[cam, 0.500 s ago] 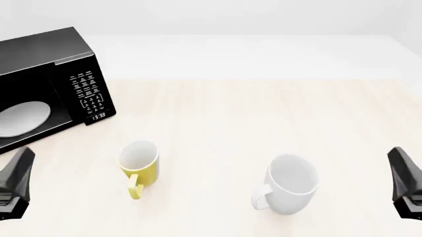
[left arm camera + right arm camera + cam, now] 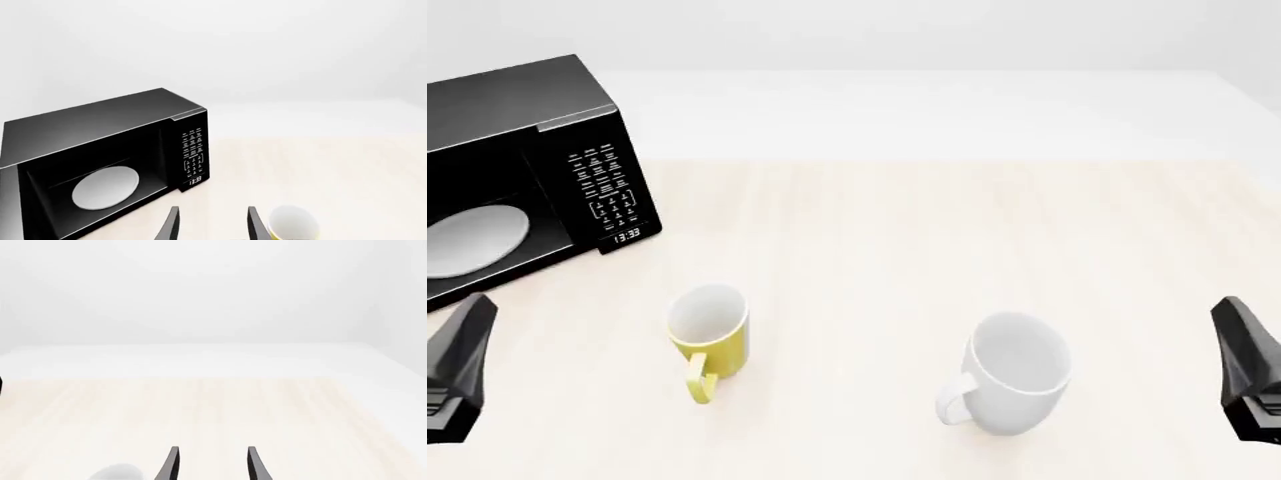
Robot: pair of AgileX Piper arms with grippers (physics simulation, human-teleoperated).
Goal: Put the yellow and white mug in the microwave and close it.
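Yellow and white mug (image 2: 709,334) stands just right of the left claw (image 2: 211,227), one of two mugs; one microwave (image 2: 521,180) gapes beyond. Both claws, the right claw (image 2: 211,467) included, are parted, empty.

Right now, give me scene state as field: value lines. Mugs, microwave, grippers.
yellow and white mug: upright on table, handle toward the arms, untouched
white mug: upright, to the yellow mug's right
microwave: far left, door open, turntable plate bare
left gripper: open, holding nothing
right gripper: open, holding nothing
task progress: mug not yet grasped
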